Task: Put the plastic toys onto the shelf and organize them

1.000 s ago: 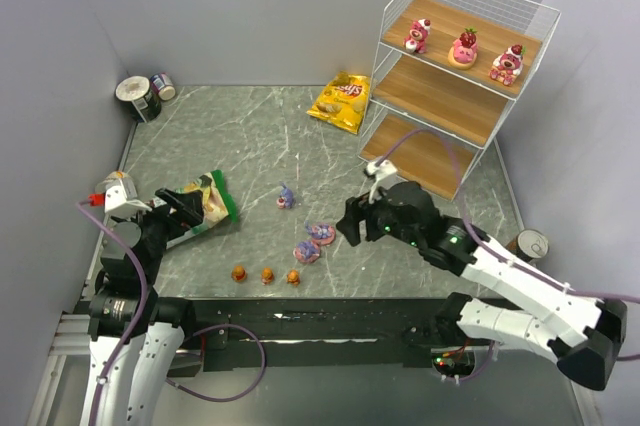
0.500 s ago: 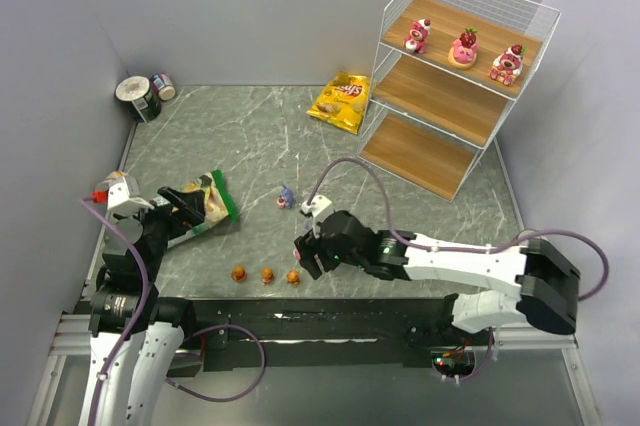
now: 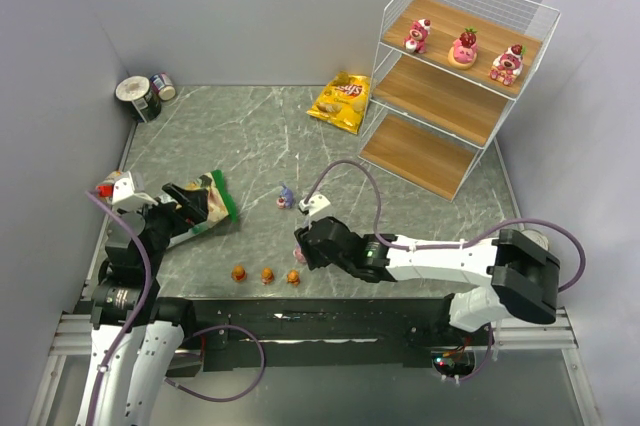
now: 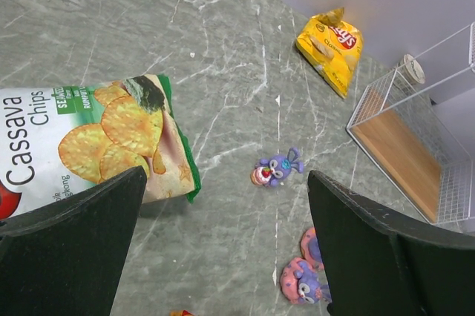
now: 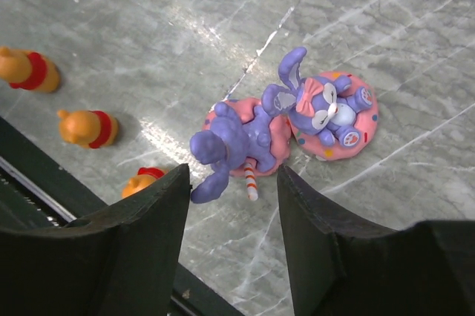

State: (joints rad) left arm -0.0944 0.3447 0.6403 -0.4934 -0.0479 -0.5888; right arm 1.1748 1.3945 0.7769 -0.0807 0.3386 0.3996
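Left gripper (image 4: 226,182) stands wide apart, empty. At centre of the right wrist view the right gripper (image 5: 234,175) straddles a purple toy (image 5: 237,138), jaws apart, not yet clamped. The toy seems light, hard and slippery, so better grip its round body low. Shelf (image 3: 440,96) stands upper right.

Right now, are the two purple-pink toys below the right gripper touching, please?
Touching. The right wrist view shows the bow-wearing toy abutting the striped-stick toy.

Left arm sits folded back over its base at the near left, the left gripper (image 3: 190,204) angled forward and down, its fingers (image 4: 67,242) spread wide. Right arm stretches low across the front toward the middle, the right gripper (image 3: 303,246) pointing down, its fingers (image 5: 111,257) parted with a clear gap.
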